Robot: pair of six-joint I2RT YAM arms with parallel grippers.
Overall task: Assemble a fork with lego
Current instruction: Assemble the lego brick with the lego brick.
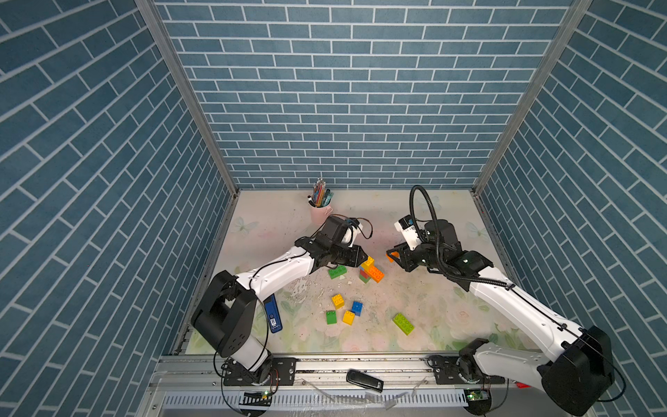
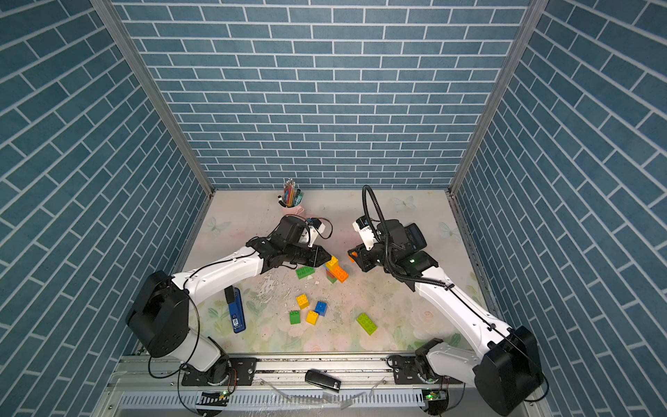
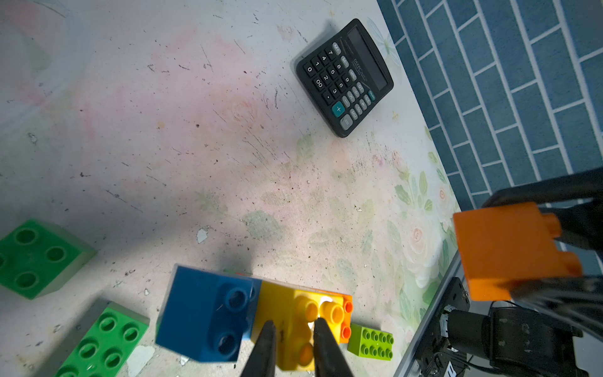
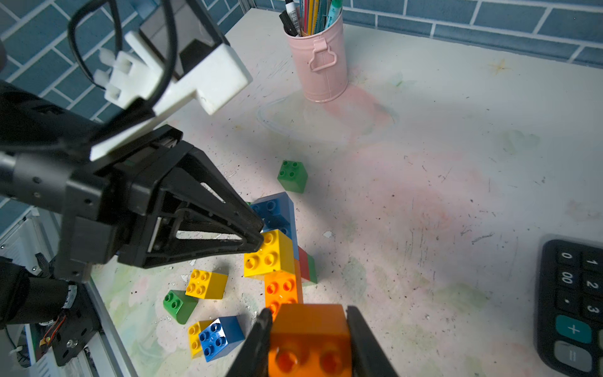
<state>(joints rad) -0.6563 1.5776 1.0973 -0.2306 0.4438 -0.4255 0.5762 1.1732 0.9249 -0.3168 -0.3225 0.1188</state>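
Near the front edge of the table (image 1: 426,289) a lime brick (image 1: 403,323) and four small loose bricks (image 1: 348,317) lie unused. In the middle stands my joined stack (image 1: 373,272), with a green brick (image 1: 337,271) just beside it. I think it's no fork yet. My left claw (image 3: 293,323) is almost shut, close to the stack's top yellow brick (image 4: 269,254). My right claw (image 4: 308,311) squeezes an orange brick (image 4: 310,339) near the stack, not touching it.

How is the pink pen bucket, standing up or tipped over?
Standing upright. The pink pen bucket rests on its base on the table, and the pens stick up out of its open top.
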